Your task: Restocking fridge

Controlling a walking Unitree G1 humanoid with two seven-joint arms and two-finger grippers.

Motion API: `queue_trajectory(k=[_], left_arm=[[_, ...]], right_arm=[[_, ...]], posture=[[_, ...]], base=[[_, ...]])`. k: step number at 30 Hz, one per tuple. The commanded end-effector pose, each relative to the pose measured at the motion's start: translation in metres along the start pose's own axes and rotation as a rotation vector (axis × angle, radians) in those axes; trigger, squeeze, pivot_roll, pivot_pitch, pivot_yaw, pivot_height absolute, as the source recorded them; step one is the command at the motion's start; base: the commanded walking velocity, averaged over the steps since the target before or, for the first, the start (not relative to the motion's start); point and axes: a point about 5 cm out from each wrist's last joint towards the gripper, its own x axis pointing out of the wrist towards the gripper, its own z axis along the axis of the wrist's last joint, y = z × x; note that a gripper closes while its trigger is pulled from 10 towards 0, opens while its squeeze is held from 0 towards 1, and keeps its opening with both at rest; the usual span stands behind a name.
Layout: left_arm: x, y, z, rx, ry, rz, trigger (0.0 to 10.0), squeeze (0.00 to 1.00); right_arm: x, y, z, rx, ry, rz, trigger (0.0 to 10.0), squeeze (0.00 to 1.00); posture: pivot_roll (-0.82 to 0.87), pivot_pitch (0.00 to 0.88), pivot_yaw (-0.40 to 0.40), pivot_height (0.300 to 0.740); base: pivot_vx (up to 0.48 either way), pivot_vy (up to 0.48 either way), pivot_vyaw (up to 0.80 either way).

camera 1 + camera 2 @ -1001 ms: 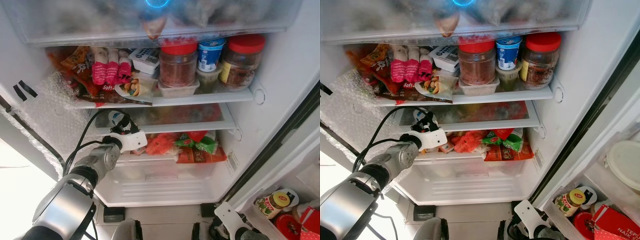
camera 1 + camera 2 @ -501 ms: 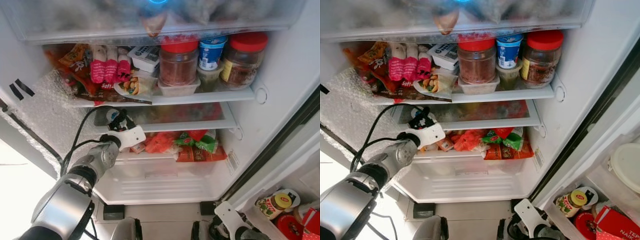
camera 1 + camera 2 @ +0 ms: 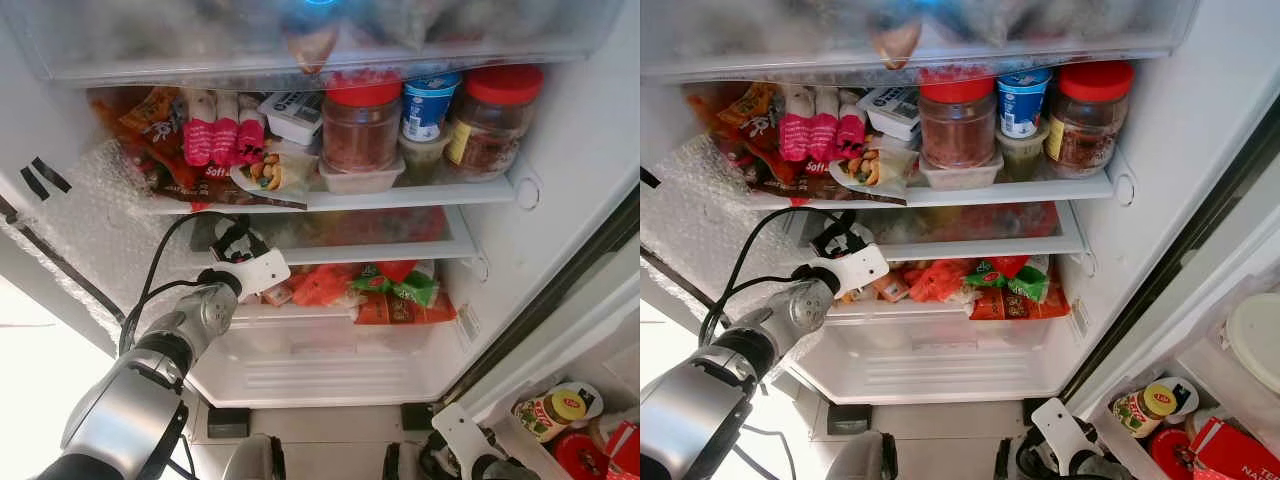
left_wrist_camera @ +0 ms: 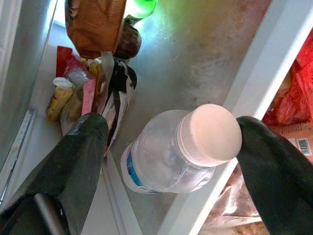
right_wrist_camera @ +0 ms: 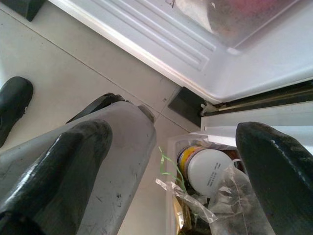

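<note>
A clear water bottle (image 4: 161,161) with a white cap (image 4: 210,134) lies on the fridge's glass middle shelf (image 3: 400,248), at its left end. My left gripper (image 4: 171,129) reaches into that shelf and stands open, one black finger on each side of the bottle. One fingertip (image 4: 254,142) is right against the cap. In the left eye view the left gripper (image 3: 236,240) sits under the upper shelf, ahead of its white wrist bracket (image 3: 258,270). My right gripper (image 5: 173,132) hangs open low by the floor, with nothing between its fingers.
The upper shelf holds two red-lidded jars (image 3: 358,125), a yoghurt cup (image 3: 424,100) and pink packs (image 3: 222,135). Red and green packets (image 3: 385,290) lie above the drawer (image 3: 320,350). A door bin at lower right holds a yellow-lidded jar (image 3: 545,412). Snack bags (image 4: 95,24) lie further along the middle shelf.
The view has shifted slightly. My left gripper stays at the left end of the middle shelf, edged a little further left. The right arm hangs as before.
</note>
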Motion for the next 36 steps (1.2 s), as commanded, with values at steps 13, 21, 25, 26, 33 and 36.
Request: queue_trajectory(k=[13, 21, 25, 26, 33, 36], left_arm=[[-0.002, 0.008, -0.003, -0.137, -0.007, 0.027, 10.0, 0.00], [0.006, 0.013, 0.013, -0.327, -0.067, -0.067, 10.0, 1.00], [0.008, 0.015, 0.013, -0.526, -0.055, -0.079, 10.0, 1.00], [0.008, 0.015, 0.013, -0.526, -0.055, -0.079, 10.0, 1.00], [0.009, 0.016, 0.014, -0.528, -0.059, -0.103, 10.0, 0.00], [0.008, 0.017, 0.022, -0.528, -0.132, -0.143, 10.0, 0.00]], right_arm=[[-0.012, 0.023, -0.049, 0.026, 0.204, 0.059, 10.0, 0.00], [-0.012, 0.023, -0.049, 0.026, 0.209, 0.056, 10.0, 0.00], [-0.012, 0.023, -0.050, 0.024, 0.211, 0.057, 10.0, 0.00], [-0.012, 0.023, -0.050, 0.024, 0.211, 0.057, 10.0, 0.00], [-0.012, 0.023, -0.050, 0.018, 0.214, 0.058, 10.0, 0.00], [-0.012, 0.023, -0.050, 0.017, 0.215, 0.055, 10.0, 0.00]], posture=[[-0.04, 0.096, 0.046, 0.628], [-0.06, 0.102, 0.051, 0.628], [-0.05, 0.106, 0.049, 0.628], [-0.05, 0.106, 0.049, 0.628], [-0.05, 0.110, 0.051, 0.628], [-0.05, 0.111, 0.050, 0.628]], base=[[0.000, 0.000, 0.00], [0.000, 0.000, 0.00], [0.000, 0.000, 0.00], [0.000, 0.000, 0.00], [0.000, 0.000, 0.00], [0.000, 0.000, 0.00]])
